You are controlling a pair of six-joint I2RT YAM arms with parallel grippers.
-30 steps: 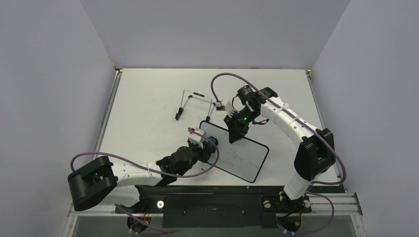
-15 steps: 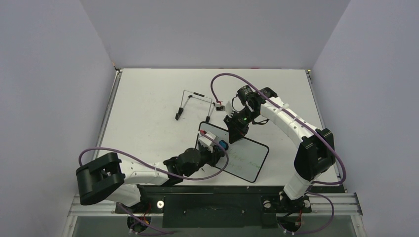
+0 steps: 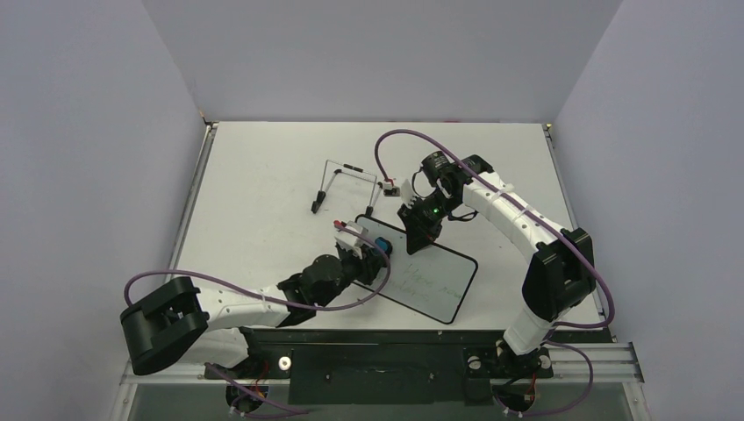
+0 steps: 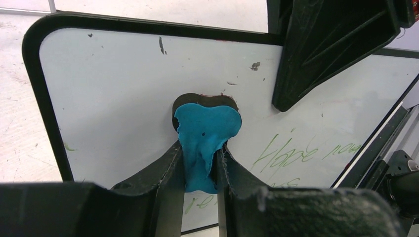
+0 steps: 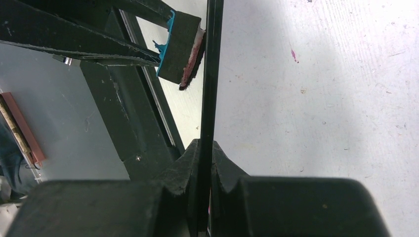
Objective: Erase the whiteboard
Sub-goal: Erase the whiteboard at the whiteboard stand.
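Showing green "Hope" handwriting (image 4: pixel 284 150), whiteboard (image 4: pixel 108 98) held by right tool (image 5: pixel 206 145).

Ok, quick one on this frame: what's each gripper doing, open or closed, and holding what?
The left gripper is closed on the blue eraser.
The right gripper is closed on the edge of the whiteboard.

arms: 2, left arm (image 3: pixel 237 307) and right arm (image 3: pixel 509 210)
grippers: 2, left gripper (image 3: pixel 375 253) and right gripper (image 3: pixel 418 244)
whiteboard (image 3: pixel 439 282): just the 1
eraser (image 4: pixel 205 131): 1, blue
stand (image 3: pixel 346 168): 1, wire
table (image 3: pixel 263 167): 1 too
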